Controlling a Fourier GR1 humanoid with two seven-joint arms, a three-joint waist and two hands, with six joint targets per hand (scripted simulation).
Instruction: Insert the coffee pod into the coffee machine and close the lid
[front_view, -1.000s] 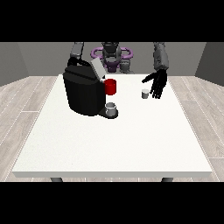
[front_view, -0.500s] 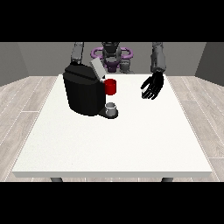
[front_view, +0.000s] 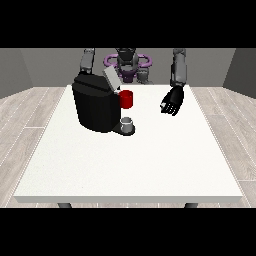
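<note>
The black coffee machine (front_view: 96, 106) stands on the table's left half, its grey lid (front_view: 111, 78) tilted up and open. A red part (front_view: 126, 99) sits on its front, above a small grey cup (front_view: 127, 123) on the drip tray. The hand at the view's right (front_view: 172, 102) hovers above the table to the right of the machine, well apart from it, with its fingers curled. The coffee pod does not show on the table and seems enclosed in those fingers. At the view's left only the arm (front_view: 87, 61) shows, and its hand is hidden behind the machine.
The white table (front_view: 130, 165) stretches wide towards the camera in front of the machine. The robot's torso with purple parts (front_view: 127, 62) is at the table's far edge.
A second ago the small pod stood on the table beside the hand at the view's right. That hand closed over it. The pod no longer shows on the table.
</note>
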